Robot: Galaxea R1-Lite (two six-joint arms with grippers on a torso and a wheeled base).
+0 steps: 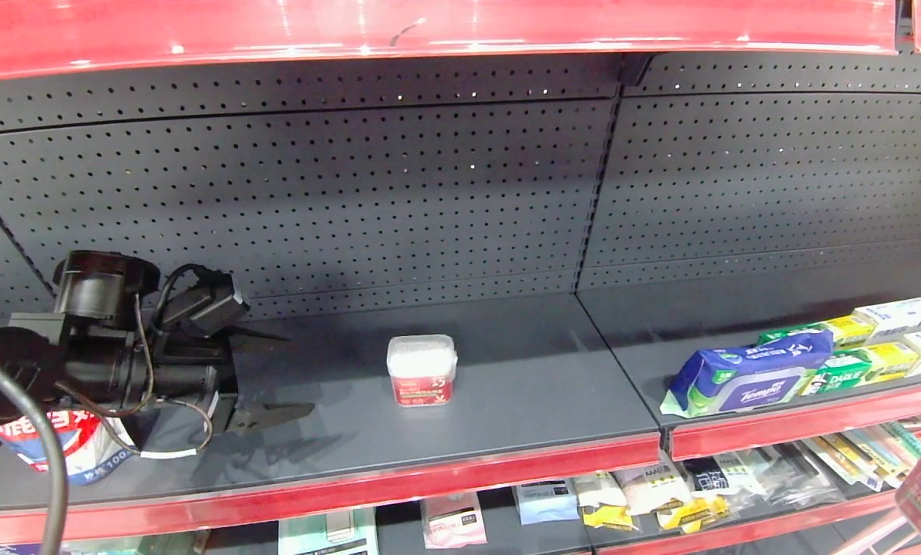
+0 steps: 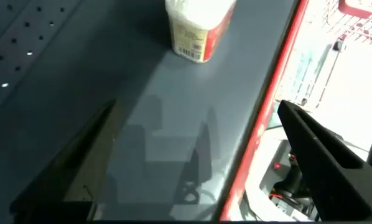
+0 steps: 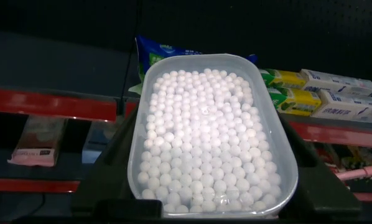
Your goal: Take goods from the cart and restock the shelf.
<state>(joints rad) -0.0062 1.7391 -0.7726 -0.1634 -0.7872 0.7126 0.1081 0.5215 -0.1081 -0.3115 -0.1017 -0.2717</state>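
Right wrist view, right fingers point(image 3: 105, 180) seemingly clamped on translucent bead-filled tub point(image 3: 214, 134), left fingers point(image 2: 316, 155) apart

Matte black left arm point(image 1: 113, 362) with looping black and white cables, tapering dark pincer point(image 1: 300, 375).

Bag point(image 1: 86, 462) largely hidden behind arm point(image 1: 121, 362)

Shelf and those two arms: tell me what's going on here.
A robot is restocking the shelf. Its right gripper is shut on a tub of white beads, held in front of the shelf and not yet set down. The left gripper hangs over the shelf board with its fingers open and empty, beside a similar tub that already stands there. A blue wipes pack lies farther right.
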